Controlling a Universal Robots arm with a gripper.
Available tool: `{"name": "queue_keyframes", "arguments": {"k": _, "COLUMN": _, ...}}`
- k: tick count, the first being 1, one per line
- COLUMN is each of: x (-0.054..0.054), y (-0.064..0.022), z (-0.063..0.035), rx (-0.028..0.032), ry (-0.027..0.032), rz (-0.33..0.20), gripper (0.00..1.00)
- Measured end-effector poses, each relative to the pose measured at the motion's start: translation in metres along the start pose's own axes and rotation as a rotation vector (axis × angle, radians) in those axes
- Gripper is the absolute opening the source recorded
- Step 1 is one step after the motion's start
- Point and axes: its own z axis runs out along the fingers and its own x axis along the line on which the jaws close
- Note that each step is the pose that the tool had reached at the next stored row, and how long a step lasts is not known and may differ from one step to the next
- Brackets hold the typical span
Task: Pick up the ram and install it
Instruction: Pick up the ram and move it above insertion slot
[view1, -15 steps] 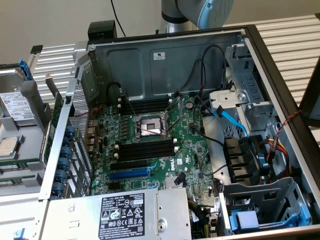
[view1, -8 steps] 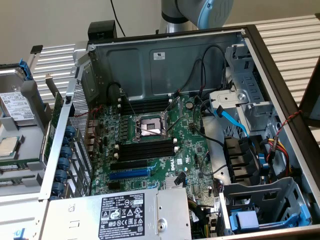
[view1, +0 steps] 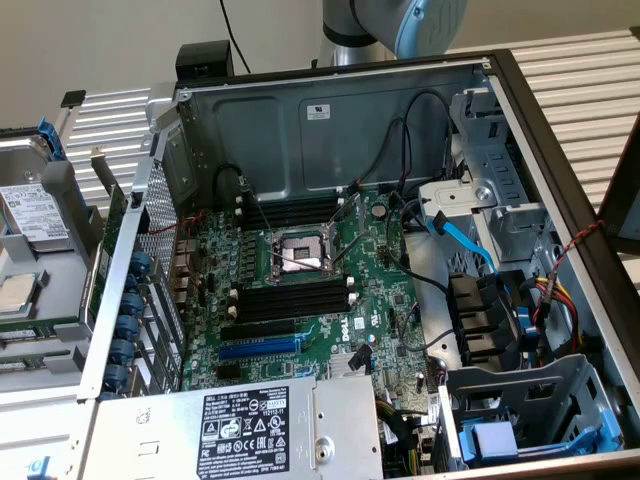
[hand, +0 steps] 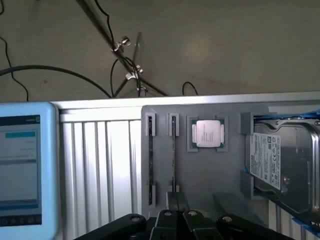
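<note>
The motherboard (view1: 300, 290) lies in the open case (view1: 280, 130). The processor socket (view1: 300, 252) sits on it, with one bank of memory slots (view1: 300, 212) behind and another bank (view1: 295, 300) before. The power supply (view1: 240, 430) lies in front of the board. On a tray (hand: 210, 180) at the exterior view's left of the case, the processor (hand: 207, 134) lies between the ram (hand: 173, 155) and the hard drive (hand: 280, 165).

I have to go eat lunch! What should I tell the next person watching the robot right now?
Gripper: shut, holding nothing, close to one end of the ram.
Ram: standing on edge in the gray holder, beside a second strip.
Black memory slots: look empty.
Done: nothing yet.
Left: pick up the ram and install it.
</note>
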Motion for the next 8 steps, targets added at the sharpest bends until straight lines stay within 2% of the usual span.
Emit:
{"name": "queue_keyframes", "arguments": {"k": 2, "x": 0.0004, "y": 0.0005, "z": 0.0004, "rx": 0.0001, "ry": 0.0000, "rz": -0.001, "gripper": 0.11}}
{"name": "queue_keyframes", "arguments": {"k": 3, "x": 0.0006, "y": 0.0005, "z": 0.0006, "rx": 0.0002, "ry": -0.0001, "rz": -0.002, "gripper": 0.17}}
{"name": "queue_keyframes", "arguments": {"k": 4, "x": 0.0008, "y": 0.0006, "z": 0.0007, "rx": 0.0001, "ry": 0.0000, "rz": -0.002, "gripper": 0.17}}
{"name": "queue_keyframes", "arguments": {"k": 6, "x": 0.0010, "y": 0.0009, "z": 0.0013, "rx": 0.0000, "ry": 0.0000, "rz": -0.003, "gripper": 0.30}}
{"name": "queue_keyframes", "arguments": {"k": 7, "x": 0.0010, "y": 0.0009, "z": 0.0019, "rx": 0.0000, "ry": 0.0000, "rz": -0.003, "gripper": 0.30}}
{"name": "queue_keyframes", "arguments": {"k": 8, "x": 0.0010, "y": 0.0010, "z": 0.0031, "rx": -0.0001, "ry": 0.0001, "rz": -0.004, "gripper": 0.36}}
